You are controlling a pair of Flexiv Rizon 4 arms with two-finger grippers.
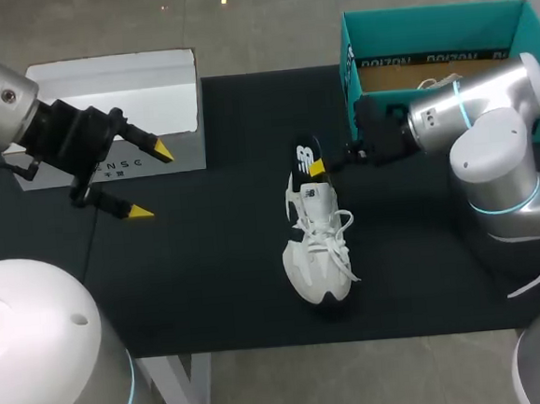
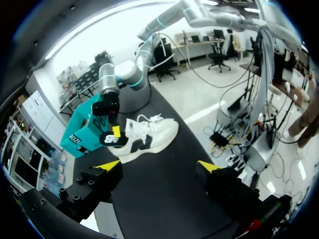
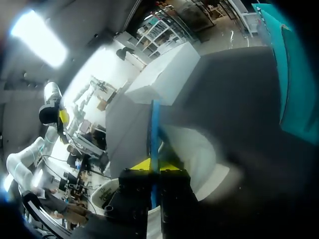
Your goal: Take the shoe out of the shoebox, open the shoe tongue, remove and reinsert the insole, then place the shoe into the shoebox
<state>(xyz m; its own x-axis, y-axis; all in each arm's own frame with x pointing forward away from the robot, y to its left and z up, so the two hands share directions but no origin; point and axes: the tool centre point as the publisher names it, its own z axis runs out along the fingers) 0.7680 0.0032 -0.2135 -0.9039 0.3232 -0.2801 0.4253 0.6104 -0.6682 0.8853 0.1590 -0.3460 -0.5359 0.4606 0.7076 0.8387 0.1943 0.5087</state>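
Head view, shoe: the white shoe (image 1: 320,245) lies on the black mat (image 1: 209,263) near the table's middle, toe toward the near edge, outside the shoebox (image 1: 434,25).
Head view, shoebox: teal and open-topped, at the far right, close behind the shoe's heel end but apart from it.
Head view, insole: the dark insole (image 1: 305,155) stands up from the heel end of the shoe.
Head view, right gripper (image 1: 317,168): pinched onto the upper part of the insole. The arm comes in from the right, across the front of the shoebox.
Head view, left gripper (image 1: 147,182): fingers spread wide with nothing between them. It hangs over the mat's left part, in front of the white box (image 1: 112,93) and well apart from the shoe.
Left wrist view: the left gripper's yellow tips stand far apart and hold nothing. The shoe lies ahead, side-on, with the right gripper clamped on the insole at its heel and the shoebox just behind.
Right wrist view: the yellow tips are pressed together on the insole, seen edge-on as a thin blue strip. The shoe is a white blur beneath. The white box is ahead and a shoebox wall is off to one side.
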